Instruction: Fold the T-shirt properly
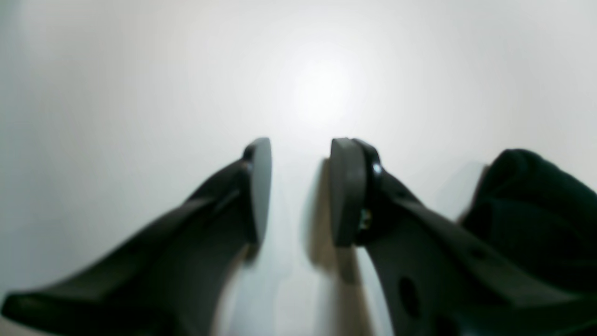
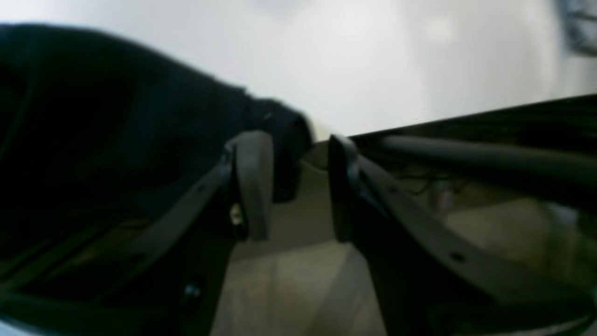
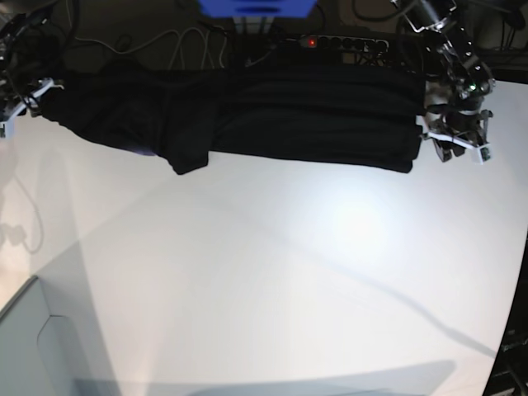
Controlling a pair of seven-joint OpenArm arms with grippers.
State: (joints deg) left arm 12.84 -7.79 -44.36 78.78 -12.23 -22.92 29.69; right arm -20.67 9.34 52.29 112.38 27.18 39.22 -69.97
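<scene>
The black T-shirt (image 3: 272,115) lies bunched in a long band along the far edge of the white table (image 3: 289,272). A small purple patch peeks out at its near edge on the left. My left gripper (image 3: 454,147) sits just off the shirt's right end. In the left wrist view it (image 1: 302,149) is open and empty over bare table, with the shirt's black cloth (image 1: 536,210) to its right. My right gripper (image 3: 21,103) is at the shirt's left end. In the right wrist view it (image 2: 297,144) is open and empty, with black cloth (image 2: 116,140) against its left finger.
A power strip with a red light (image 3: 342,41), cables and a blue object (image 3: 256,7) lie behind the table. A pale grey box (image 3: 33,346) stands at the near left corner. The right wrist view looks over the table's edge to the floor (image 2: 289,280).
</scene>
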